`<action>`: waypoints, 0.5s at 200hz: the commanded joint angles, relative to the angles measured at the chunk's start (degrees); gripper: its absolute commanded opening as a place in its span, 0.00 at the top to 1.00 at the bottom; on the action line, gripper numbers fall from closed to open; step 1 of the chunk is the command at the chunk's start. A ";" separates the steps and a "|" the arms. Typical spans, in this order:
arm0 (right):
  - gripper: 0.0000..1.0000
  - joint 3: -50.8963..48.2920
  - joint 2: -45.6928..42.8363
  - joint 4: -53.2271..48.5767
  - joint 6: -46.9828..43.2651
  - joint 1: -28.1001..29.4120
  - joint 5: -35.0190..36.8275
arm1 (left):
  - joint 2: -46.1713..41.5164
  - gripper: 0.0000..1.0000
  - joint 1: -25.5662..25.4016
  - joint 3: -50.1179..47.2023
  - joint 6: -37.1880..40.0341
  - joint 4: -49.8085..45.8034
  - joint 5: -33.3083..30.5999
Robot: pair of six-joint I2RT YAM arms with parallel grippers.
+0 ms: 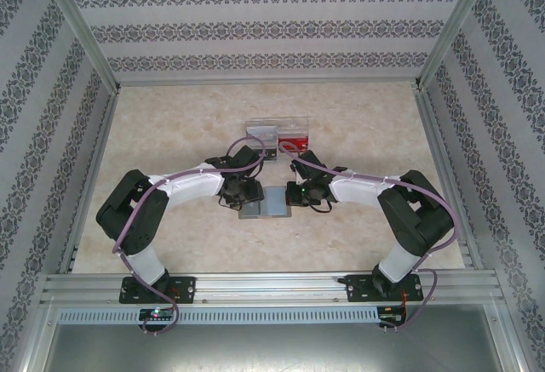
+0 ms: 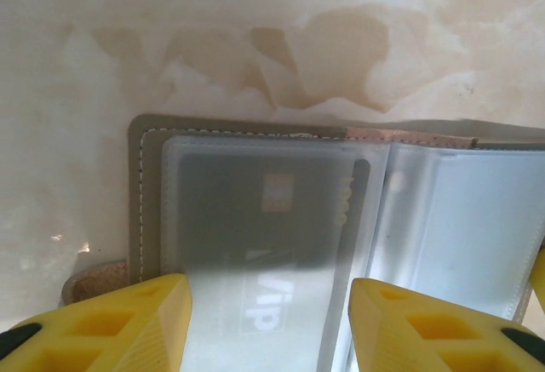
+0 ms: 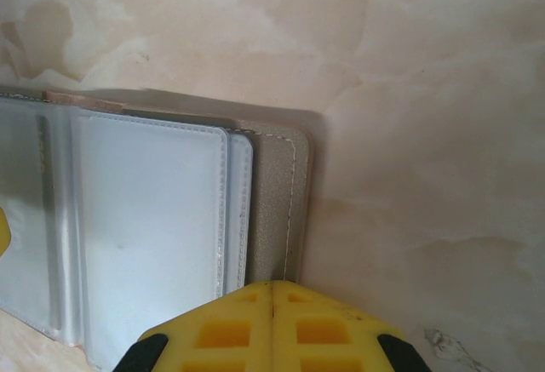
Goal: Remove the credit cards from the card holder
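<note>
Card holder (image 1: pixel 266 205) lies open on the counter (image 1: pixel 170 134) between our two arms. From the left wrist we read "VIP" on a dark credit card (image 2: pixel 271 210) inside its frosted pocket, with the left jaws standing apart over it; from above that writing is too small to tell. Right jaws are pressed together at the grey cover's right edge. Farther back, the overhead view shows a clear box (image 1: pixel 275 128), something red in its right compartment
</note>
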 commanded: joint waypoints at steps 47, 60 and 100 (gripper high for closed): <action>1.00 -1.04 1.61 -1.95 -0.90 -0.34 0.93 | -2.23 0.46 0.38 -1.51 -1.06 -3.82 -3.79; 1.00 -1.08 1.70 -1.95 -0.90 -0.34 0.86 | -3.93 0.46 0.42 -2.55 -1.33 -2.45 -4.16; 1.00 -0.91 2.14 -1.72 -0.88 -0.33 0.73 | -2.13 0.45 0.47 -1.63 0.42 -2.06 -1.09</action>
